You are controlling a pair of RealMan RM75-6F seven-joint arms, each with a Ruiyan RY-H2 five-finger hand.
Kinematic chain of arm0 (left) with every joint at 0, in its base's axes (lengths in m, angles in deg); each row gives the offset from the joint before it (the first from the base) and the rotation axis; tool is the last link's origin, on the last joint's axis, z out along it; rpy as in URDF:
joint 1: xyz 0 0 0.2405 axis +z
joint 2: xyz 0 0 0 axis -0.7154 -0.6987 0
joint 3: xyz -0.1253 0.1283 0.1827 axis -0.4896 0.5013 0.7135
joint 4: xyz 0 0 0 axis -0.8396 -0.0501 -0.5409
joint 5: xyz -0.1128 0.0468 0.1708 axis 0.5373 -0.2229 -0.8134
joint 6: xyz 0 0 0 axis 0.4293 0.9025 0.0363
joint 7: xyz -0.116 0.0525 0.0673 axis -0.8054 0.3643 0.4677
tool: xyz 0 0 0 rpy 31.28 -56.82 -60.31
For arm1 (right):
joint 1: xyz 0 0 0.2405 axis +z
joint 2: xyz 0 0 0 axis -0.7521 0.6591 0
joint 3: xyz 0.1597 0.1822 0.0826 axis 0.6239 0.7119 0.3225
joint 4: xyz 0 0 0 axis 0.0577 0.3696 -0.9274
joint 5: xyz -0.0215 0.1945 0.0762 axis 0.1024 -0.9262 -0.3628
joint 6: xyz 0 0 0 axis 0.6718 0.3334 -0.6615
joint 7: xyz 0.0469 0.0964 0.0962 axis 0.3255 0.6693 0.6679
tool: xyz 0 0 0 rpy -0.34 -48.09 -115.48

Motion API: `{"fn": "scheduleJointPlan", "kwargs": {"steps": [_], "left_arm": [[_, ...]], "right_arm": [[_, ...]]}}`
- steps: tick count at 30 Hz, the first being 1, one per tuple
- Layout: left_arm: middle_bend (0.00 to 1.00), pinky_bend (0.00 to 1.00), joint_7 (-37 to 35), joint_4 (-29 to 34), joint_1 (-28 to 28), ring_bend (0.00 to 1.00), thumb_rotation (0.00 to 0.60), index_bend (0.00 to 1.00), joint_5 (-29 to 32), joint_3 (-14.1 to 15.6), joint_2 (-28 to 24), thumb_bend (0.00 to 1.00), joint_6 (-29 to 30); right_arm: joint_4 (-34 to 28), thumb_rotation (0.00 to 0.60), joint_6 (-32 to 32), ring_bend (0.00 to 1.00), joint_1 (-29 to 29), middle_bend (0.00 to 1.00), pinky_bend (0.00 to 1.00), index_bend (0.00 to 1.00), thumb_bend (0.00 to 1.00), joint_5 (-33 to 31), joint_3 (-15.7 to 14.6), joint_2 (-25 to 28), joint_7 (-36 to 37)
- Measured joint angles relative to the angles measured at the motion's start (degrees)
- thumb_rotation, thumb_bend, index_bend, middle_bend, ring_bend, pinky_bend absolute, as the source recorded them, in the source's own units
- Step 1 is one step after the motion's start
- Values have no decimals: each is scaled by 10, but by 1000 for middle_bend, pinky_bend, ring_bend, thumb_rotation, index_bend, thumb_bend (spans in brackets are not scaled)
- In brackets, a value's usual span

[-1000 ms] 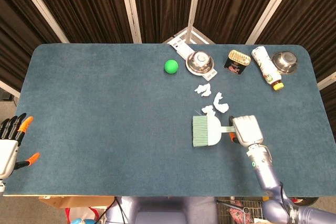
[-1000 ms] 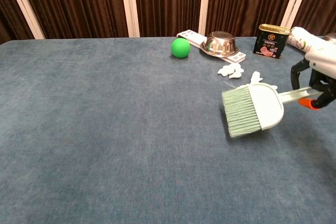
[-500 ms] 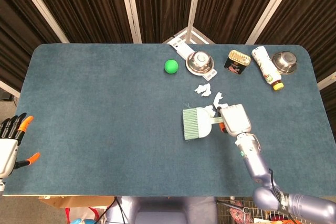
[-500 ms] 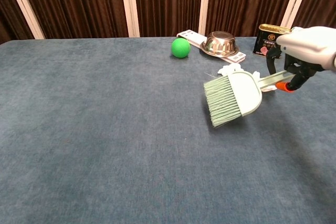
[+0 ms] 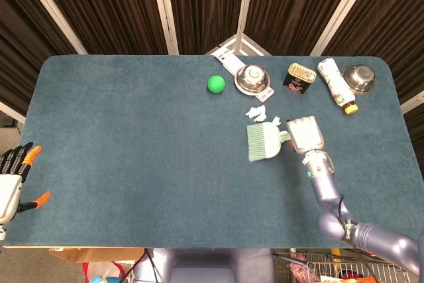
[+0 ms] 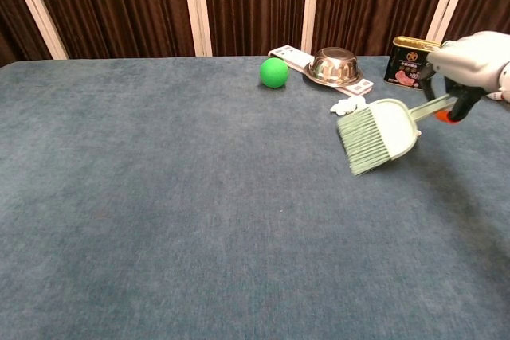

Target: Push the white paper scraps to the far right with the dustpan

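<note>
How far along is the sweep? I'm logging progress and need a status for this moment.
Done: the right hand holds the dustpan by its handle, beside the white paper scraps. In hand: the dustpan sits at the scraps, covering part of the cluster; some still show at its far edge. Left: the whole push. The scraps lie mid-table near the steel bowl, nowhere near the far right edge. The left hand is idle.

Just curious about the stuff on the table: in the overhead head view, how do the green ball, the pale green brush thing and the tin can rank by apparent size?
1. Pale green brush, clearly largest.
2. Tin can.
3. Green ball, clearly smaller than the can.
</note>
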Motion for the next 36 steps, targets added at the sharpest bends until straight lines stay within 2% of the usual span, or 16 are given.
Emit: {"fn": "scheduleJointPlan", "kwargs": {"steps": [7,11,15,23,29,36], "left_arm": [[0,0,-1,4,0,0,600,0,3,-1,-1,0,-1],[0,0,-1,5,0,0,600,0,1,0,-2,0,-1],[0,0,-3,5,-2,0,600,0,1,0,-2,0,-3],[0,0,-4,7,-5,0,600,0,-1,0,-2,0,-8],[0,0,-8,8,-8,0,600,0,0,1,-4,0,-13],[0,0,-20,7,-12,0,600,0,14,-2,-6,0,-26]], "right_arm": [[63,600,8,1000,0,958,946,802,606,-15,-10,38,-33],[74,600,23,1000,-3,958,946,802,607,-27,-11,65,-54],[52,600,33,1000,-3,958,947,802,607,-29,-5,83,-53],[-39,600,49,1000,12,958,946,802,607,-16,12,114,-56],[-64,600,40,1000,57,958,947,802,607,-37,25,93,-95],[-17,600,4,1000,115,958,947,802,606,-72,31,36,-124]]}}
